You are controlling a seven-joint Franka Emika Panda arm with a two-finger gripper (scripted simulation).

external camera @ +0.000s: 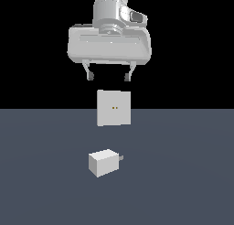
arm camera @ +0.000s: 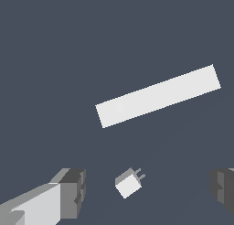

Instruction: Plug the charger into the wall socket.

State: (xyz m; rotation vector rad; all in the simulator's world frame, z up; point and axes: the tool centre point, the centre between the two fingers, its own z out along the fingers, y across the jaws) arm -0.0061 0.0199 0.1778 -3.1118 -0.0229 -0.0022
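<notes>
The grey two-fingered gripper (external camera: 109,76) is hanging spread and empty above the small white box-shaped charger (external camera: 104,162); the charger's prongs point sideways, not at the flat white upright wall socket (external camera: 114,108).

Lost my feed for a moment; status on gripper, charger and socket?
Gripper open, empty, high above the floor. Charger lying on the floor, unplugged, apart from the wall socket. Nothing between them.

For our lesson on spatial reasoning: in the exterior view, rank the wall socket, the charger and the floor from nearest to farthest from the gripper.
1. Wall socket, upright just below the open gripper.
2. Charger, lower down, lying on the floor.
3. Floor, beneath the charger, so marginally farther.
</notes>
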